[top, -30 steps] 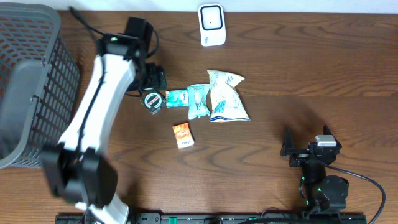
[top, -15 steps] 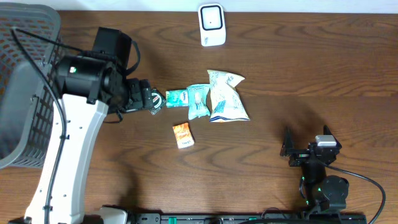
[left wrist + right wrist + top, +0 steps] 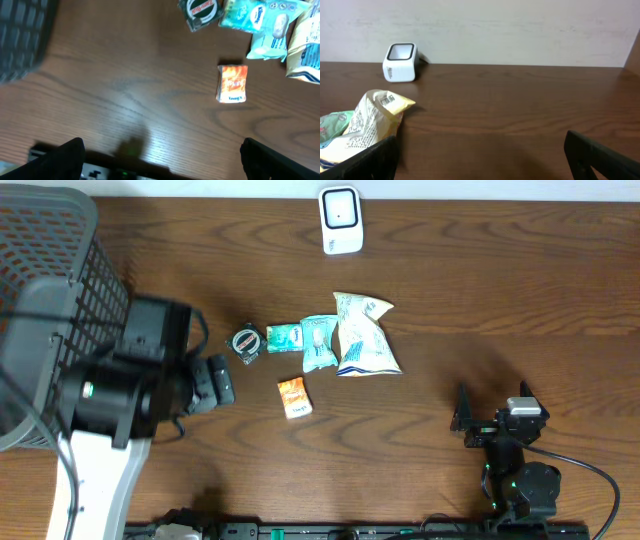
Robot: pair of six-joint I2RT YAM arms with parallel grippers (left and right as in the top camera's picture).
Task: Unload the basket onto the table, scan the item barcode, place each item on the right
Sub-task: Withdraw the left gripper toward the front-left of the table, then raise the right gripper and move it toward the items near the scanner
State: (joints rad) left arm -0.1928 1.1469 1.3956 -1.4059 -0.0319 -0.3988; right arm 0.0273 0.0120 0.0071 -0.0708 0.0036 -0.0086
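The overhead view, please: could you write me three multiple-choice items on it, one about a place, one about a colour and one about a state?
1. Where on the table does the white scanner stand?
A. At the near edge
B. At the far edge, beyond the snack bag
C. At the right edge

2. What colour is the small packet lying apart from the row, nearest the left gripper?
A. Purple
B. Black
C. Orange

3. In what state is the left gripper?
A. Open and empty
B. Shut on the small packet
C. Shut on the scanner

Answers:
1 B, as the scanner sits at the top of the view, past the snack bag.
2 C, as its wrapper is plainly orange.
3 A, as the left wrist view shows the fingers spread wide with only bare wood between them.
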